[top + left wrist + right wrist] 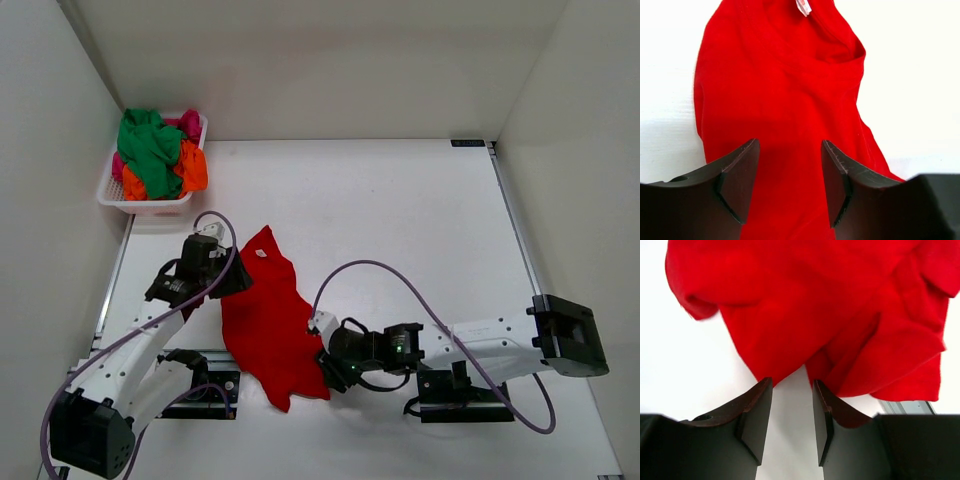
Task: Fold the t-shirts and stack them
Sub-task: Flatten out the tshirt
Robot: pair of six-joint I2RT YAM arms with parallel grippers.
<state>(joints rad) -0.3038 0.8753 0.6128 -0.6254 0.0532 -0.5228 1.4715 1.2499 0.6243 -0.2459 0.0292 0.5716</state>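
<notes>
Red t-shirt (pixel 268 325), crumpled, on tabletop (pixel 400 220).
Left hand (pixel 790 150): released, cloth beneath its fingers. Right hand (pixel 792 385): released, shirt edge just ahead of fingertips.

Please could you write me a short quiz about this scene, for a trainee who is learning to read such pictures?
1. True or false: the red cloth t-shirt lies neatly folded on the white table.
2. Where are the green cloth shirt, the orange cloth shirt and the pink cloth shirt? A) heaped in the white plastic lattice basket B) stacked on the table C) under the red t-shirt
3. Fill in: the jaws of the left arm and of the right arm are both ____.
Key: 1 false, it lies crumpled; 2 A; 3 open.
</notes>
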